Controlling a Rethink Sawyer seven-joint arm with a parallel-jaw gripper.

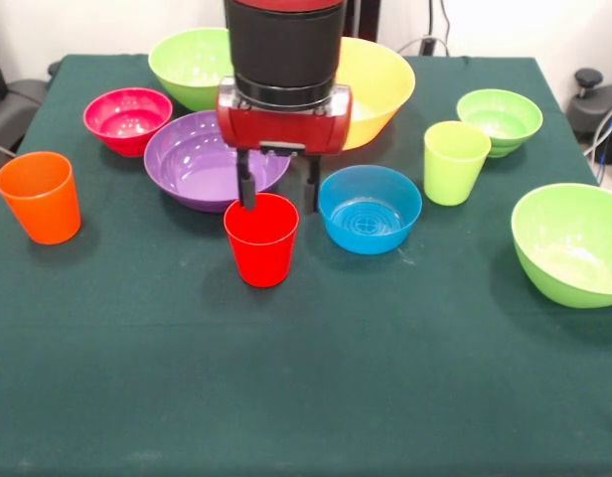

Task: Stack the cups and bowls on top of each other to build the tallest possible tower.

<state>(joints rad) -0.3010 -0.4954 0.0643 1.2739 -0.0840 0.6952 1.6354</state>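
My gripper [279,194] is open and hangs over the far rim of the red cup [261,243]. Its left finger tip is at the rim and its right finger is just past the cup's right side. The cups stand upright and apart: orange cup [38,199] at the left, lime green cup [453,164] at the right. The bowls sit singly around them: purple [192,164], blue [370,211], magenta [127,119], and yellow [376,84] partly behind the arm. Lime green bowls [190,65] [500,119] [572,243] sit at the back and right. No tower shows.
A dark green cloth [306,378] covers the table. Its near half holds nothing. Dark equipment stands past the table's left and right edges.
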